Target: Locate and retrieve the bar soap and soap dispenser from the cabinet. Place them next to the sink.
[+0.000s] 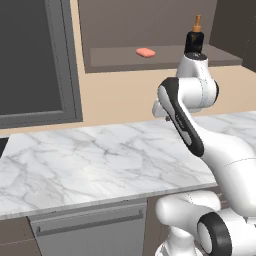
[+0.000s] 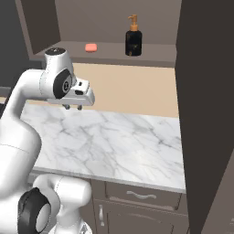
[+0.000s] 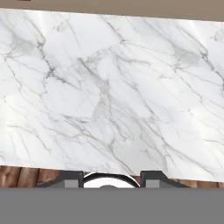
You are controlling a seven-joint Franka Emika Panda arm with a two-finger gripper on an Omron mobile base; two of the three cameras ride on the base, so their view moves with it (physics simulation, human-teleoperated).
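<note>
Resting on the long grey-brown shelf (image 2: 155,49) of the open cabinet (image 2: 203,91), the salmon-pink bar soap (image 2: 91,47) lies flat, well apart from the black soap dispenser (image 2: 133,40), which stands upright with its orange-brown pump on top. Below the shelf runs a tan wall, then a white marble counter (image 2: 119,141). The gripper (image 2: 73,107) hangs over the counter, pointing down, holding nothing; its jaws are apart.
</note>
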